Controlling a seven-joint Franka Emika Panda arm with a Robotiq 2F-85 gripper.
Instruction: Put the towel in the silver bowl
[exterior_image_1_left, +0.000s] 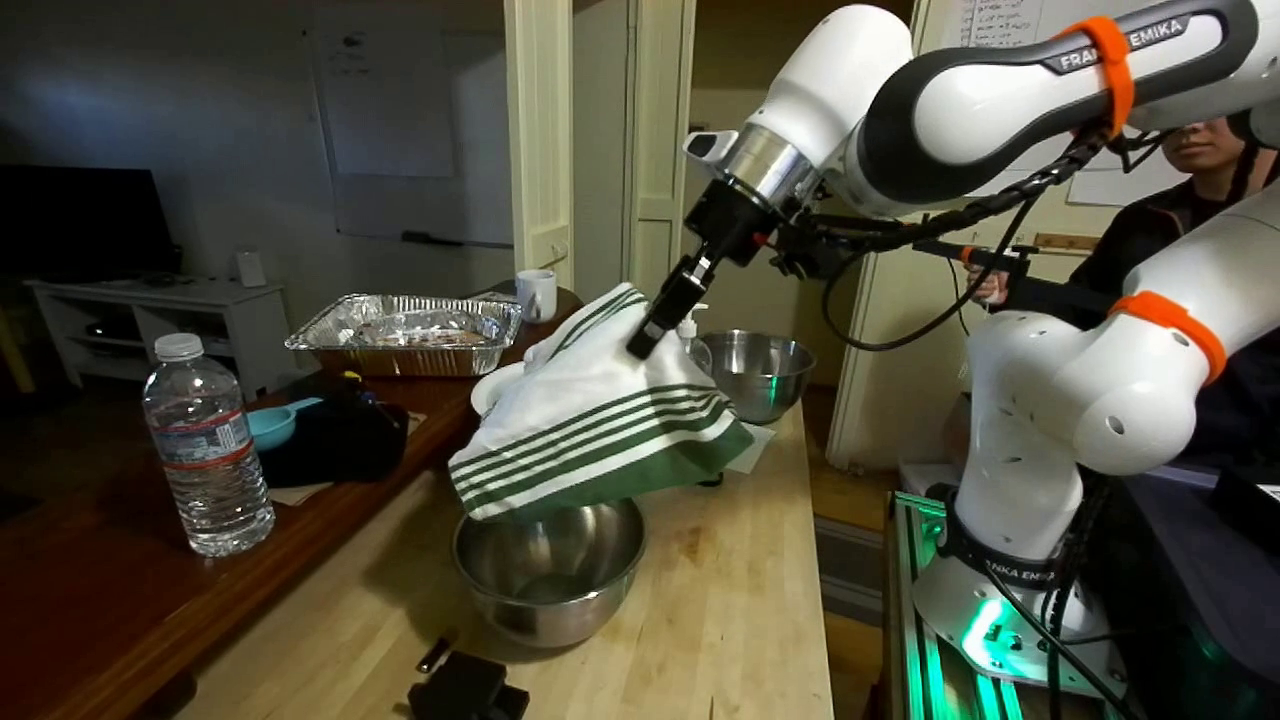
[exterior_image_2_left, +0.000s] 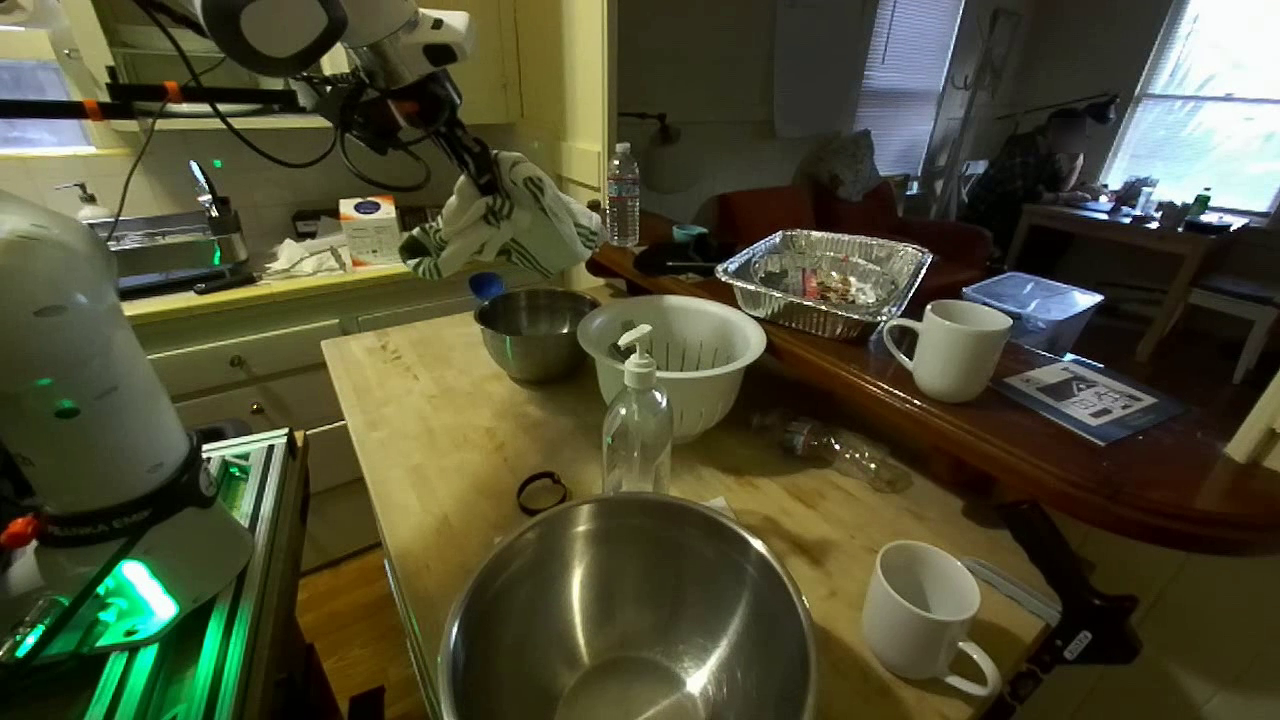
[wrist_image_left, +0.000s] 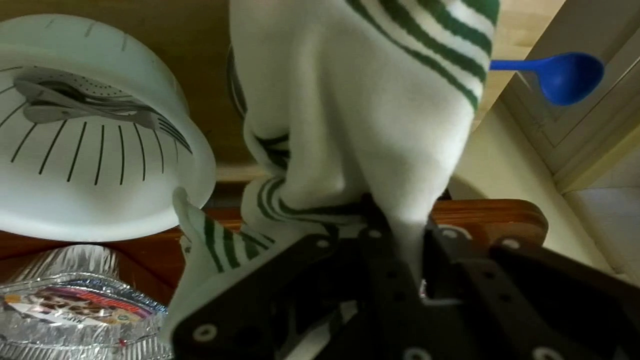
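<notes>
Both exterior views look down along the table (exterior_image_1_left: 740, 600) from opposite ends, sharing the towel (exterior_image_1_left: 600, 395). The wrist view looks closely past the gripper (wrist_image_left: 402, 225).

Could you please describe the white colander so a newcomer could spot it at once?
On the light wooden table, find the clear pump bottle in an exterior view. Behind it stands the colander: slotted white walls, unlike the shiny metal bowl alongside.
</notes>
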